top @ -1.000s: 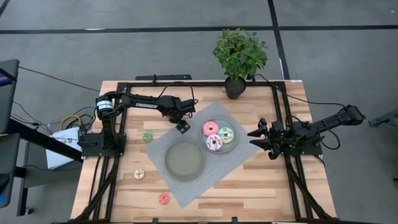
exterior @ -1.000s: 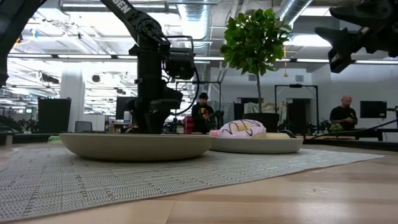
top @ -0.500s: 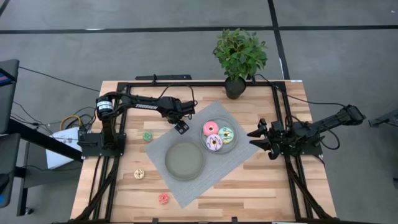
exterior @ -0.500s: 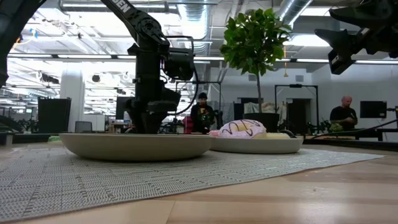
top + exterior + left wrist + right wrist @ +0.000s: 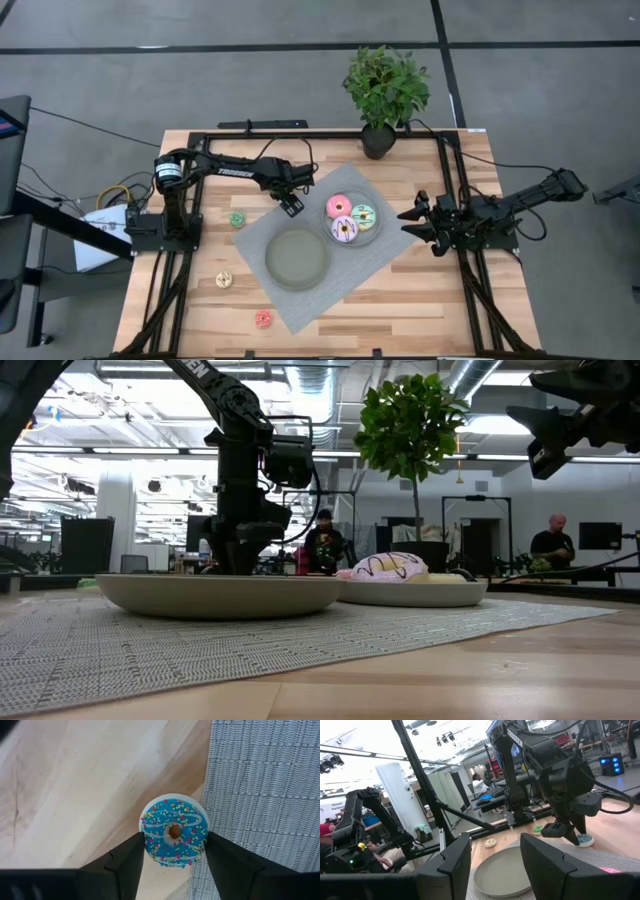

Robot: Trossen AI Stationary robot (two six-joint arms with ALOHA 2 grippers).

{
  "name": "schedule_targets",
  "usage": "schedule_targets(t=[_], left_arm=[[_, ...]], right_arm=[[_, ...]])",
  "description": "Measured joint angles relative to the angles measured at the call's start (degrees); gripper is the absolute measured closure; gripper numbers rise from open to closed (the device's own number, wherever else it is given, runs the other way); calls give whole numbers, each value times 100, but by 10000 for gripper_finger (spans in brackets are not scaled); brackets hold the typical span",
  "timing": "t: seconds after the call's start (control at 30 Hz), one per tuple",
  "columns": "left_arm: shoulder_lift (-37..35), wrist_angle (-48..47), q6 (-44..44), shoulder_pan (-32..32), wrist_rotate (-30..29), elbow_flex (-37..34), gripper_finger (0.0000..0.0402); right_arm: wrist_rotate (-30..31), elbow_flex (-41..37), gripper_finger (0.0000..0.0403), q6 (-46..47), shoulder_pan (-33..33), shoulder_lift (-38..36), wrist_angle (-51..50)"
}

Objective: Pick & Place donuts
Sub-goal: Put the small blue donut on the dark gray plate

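My left gripper (image 5: 291,207) is down at the far left edge of the grey mat, over the tiny blue donut (image 5: 174,831), which it hides in the high view. That donut lies flat on the wood right at the mat's edge (image 5: 585,840). The pink (image 5: 339,206), yellow-green (image 5: 363,215) and purple-white (image 5: 345,230) donuts lie in the far plate (image 5: 376,232). Tiny green (image 5: 237,219), yellow (image 5: 224,280) and red (image 5: 263,319) donuts lie on the bare wood at the left. My right gripper (image 5: 415,225) waits open at the right, off the mat. My left gripper has the blue donut pinched between its two fingers (image 5: 125,865), which meet opposite sides of its rim (image 5: 148,845). The fingers come from above, pointing down. The donut lies flat, icing up, with its underside on the table at the mat's edge.
An empty grey plate (image 5: 297,258) sits on the mat (image 5: 345,275) near the plate with donuts. A potted plant (image 5: 385,90) stands at the far edge. Black frame rails (image 5: 465,200) run along both sides of the table. People show in the room behind.
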Motion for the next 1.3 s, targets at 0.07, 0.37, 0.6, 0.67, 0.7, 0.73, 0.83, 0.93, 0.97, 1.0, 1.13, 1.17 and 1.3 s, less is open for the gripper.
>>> schedule_targets(t=[0.07, 0.37, 0.6, 0.67, 0.7, 0.73, 0.83, 0.93, 0.97, 1.0, 1.13, 1.17, 1.3], left_arm=[[0, 0, 0, 0, -2, 0, 206], [2, 4, -6, -48, -101, 0, 207], [4, 21, -49, -96, -212, 0, 207], [5, 22, -66, -96, -214, 0, 207], [7, 22, -66, -95, -214, 0, 207], [7, 21, -66, -96, -214, 0, 207], [7, -2, -66, -94, -198, 0, 207], [-11, -54, -67, -94, 25, 0, 207], [-23, -103, -76, -94, 152, 11, 207], [-30, -237, -124, -105, 281, 59, 207], [-88, -1033, -303, -241, 488, 339, 207], [-116, -1205, -333, -285, 458, 418, 207], [-231, -1542, -554, -525, 407, 801, 207]], right_arm=[[0, 0, 243, 0, 0, 0, 0], [0, 0, 241, 0, 0, 0, 0], [0, 0, 243, -2, 0, 0, 0], [0, 0, 241, -2, 1, 0, 0], [0, 0, 241, -2, 0, 0, 0], [0, 0, 241, -2, 0, 0, 0], [0, 0, 242, -2, 0, 0, 0], [0, 0, 243, -2, 1, 0, 0], [0, 0, 243, -2, 0, 0, 0], [-2, 0, 242, -2, 2, 0, 0], [-1, 0, 241, -2, 1, 0, -1], [0, 0, 241, -2, 1, -2, 0], [0, 0, 244, -2, 2, 2, -7]])
